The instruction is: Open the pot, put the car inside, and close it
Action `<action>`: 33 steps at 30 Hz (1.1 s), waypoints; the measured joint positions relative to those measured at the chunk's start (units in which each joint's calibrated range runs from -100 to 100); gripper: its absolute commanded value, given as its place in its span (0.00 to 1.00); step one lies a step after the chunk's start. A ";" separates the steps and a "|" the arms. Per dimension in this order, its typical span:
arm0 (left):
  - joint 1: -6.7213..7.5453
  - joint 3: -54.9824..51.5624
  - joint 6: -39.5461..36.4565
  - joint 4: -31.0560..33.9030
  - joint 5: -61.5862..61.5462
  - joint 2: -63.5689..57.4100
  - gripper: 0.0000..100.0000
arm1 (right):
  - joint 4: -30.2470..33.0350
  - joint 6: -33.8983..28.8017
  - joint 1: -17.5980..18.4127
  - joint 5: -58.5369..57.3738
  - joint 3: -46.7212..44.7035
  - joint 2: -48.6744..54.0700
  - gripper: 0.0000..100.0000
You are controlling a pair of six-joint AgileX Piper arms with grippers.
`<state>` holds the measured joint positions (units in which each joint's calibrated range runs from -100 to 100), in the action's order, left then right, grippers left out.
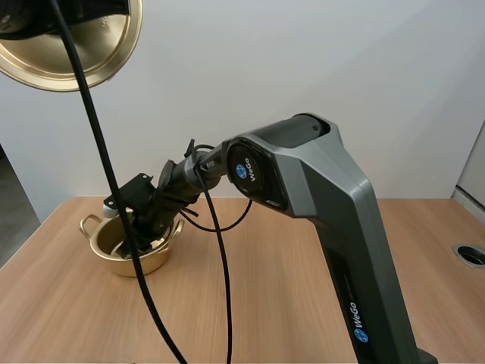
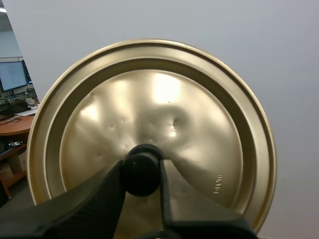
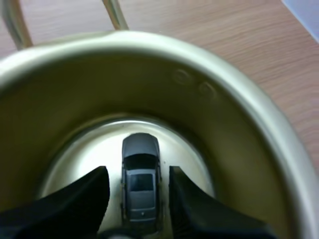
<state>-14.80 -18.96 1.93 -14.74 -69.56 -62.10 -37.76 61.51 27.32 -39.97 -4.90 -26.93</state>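
The right gripper (image 3: 137, 172) is down inside the pot (image 3: 149, 45), its two black fingers standing apart with the small dark grey car (image 3: 141, 181) between them. A thin gap shows on each side of the car, so the gripper looks open and holds nothing, and the car appears to sit flat on the pot's pale floor, lengthwise between the fingers. I judge the step in hand to be the release and the way out. It would go best with the fingers kept spread, or spread a touch wider, and the wrist lifted along the line of the arm, so that neither finger nudges the car or catches the gold wall or rim. From the high view the right arm leans in at a slant over the pot (image 1: 148, 264), which stands on the wooden worktop (image 1: 68, 318) well to the left. A sideways pull could therefore tip or shove the pot. The left gripper (image 2: 142, 169) is clamped on the black knob (image 2: 142, 185) of the gold lid (image 2: 199, 124), and the lid (image 1: 106, 45) hangs high above and apart from the pot. It should wait until the right arm is well clear, then come down level and centred on the rim. By count there are one car, one pot, one lid with one knob, and two grippers.
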 measured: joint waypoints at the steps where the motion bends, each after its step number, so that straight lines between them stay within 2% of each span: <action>1: 0.00 0.00 0.00 0.13 0.00 0.00 0.00 | 0.00 0.00 0.00 -0.32 0.00 0.59 0.70; 5: 0.00 0.00 1.12 0.37 0.00 0.08 0.00 | 0.00 0.00 0.00 -0.32 0.00 3.78 0.69; 8: 0.00 0.00 1.99 0.75 0.00 1.20 0.00 | 0.49 -1.07 0.00 -2.48 0.00 7.46 0.61; 11: 0.00 -0.72 1.99 0.75 -0.11 2.67 0.00 | 3.23 -3.66 -0.42 -6.52 0.00 11.27 0.38; 14: 0.00 -2.71 1.99 1.11 -0.08 3.85 0.00 | 8.05 -7.60 -1.27 -10.65 -0.28 15.63 0.00; 19: 0.00 -6.05 3.65 1.18 2.27 7.54 0.00 | 16.66 -15.07 -3.97 -16.20 -0.30 20.90 0.00; 25: 0.00 -9.31 6.14 1.18 5.70 13.80 0.00 | 26.79 -22.15 -9.85 -24.71 -0.30 26.75 0.00; 33: 0.00 -9.45 12.94 -5.16 -2.72 23.58 0.00 | 29.20 -22.45 -15.10 -30.27 -0.30 32.59 0.00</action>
<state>-14.80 -28.41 14.86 -19.90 -72.28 -38.51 -8.56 39.06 12.23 -70.24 -5.21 5.67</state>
